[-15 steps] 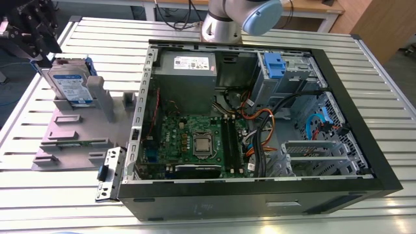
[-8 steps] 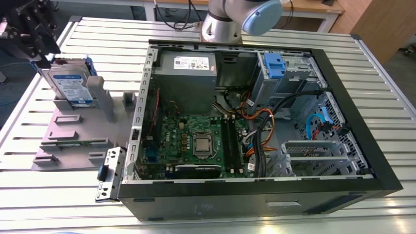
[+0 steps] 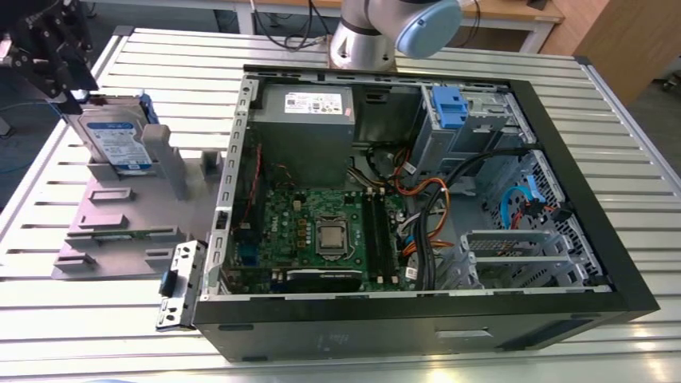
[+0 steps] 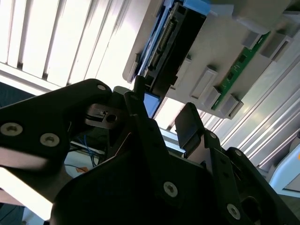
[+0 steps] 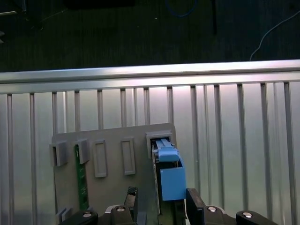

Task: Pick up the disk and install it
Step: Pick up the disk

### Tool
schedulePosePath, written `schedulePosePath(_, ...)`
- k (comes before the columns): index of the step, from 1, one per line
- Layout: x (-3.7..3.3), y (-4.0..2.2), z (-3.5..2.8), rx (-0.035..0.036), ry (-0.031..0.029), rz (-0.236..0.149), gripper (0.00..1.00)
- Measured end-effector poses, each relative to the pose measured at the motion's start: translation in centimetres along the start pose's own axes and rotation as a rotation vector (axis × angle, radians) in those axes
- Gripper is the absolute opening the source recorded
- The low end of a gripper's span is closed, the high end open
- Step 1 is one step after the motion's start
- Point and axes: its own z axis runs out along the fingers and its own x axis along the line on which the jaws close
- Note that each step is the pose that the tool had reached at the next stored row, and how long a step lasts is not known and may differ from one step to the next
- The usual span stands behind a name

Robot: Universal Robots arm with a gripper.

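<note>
The disk (image 3: 115, 140) stands on edge in a grey holder (image 3: 117, 215) on the table, at the exterior view's left. It is silver with a blue-and-white label and blue rails. My gripper (image 3: 66, 80) hangs just above its upper end. In the first wrist view the disk (image 5: 169, 176) is seen edge-on, and the gripper (image 5: 161, 196) is open with one finger on each side of the disk's line. In the second wrist view the black fingers (image 4: 190, 124) point at the disk's end (image 4: 180, 42) with a gap between them. Nothing is held.
An open computer case (image 3: 596, 263) lies to the exterior view's right, with a motherboard (image 3: 319, 231), cables and a blue drive bay (image 3: 447, 108). A green circuit board (image 3: 127, 234) sits in another slot of the holder. The arm's base (image 3: 388, 32) stands behind the case.
</note>
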Motion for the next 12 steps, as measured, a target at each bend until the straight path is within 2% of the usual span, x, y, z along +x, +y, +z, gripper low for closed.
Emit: schedulePosePath(12, -0.10, 0.16, 0.77, -0.0002, 0.0001, -0.006, 0.53)
